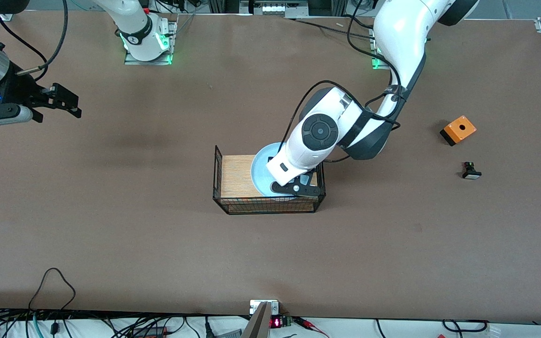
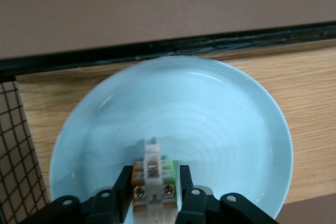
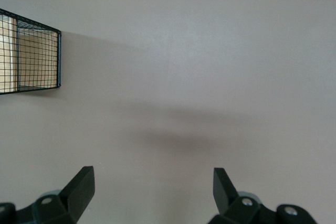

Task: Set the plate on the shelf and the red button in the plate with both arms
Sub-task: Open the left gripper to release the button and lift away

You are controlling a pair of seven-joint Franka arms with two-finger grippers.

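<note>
My left end effector (image 2: 154,192), over the plate (image 2: 220,124) in the wire basket (image 1: 218,173), grips the red button (image 2: 153,174); my right end effector (image 3: 152,190) waits, fingers spread.

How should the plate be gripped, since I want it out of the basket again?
Probably pinch the plate by its rim from straight above, on the edge toward the right arm's end, beside the bare floor of the basket. It lies flat inside wire walls, blocking sideways approaches. The left gripper, shut on the red button, is over it; the right gripper waits open.
</note>
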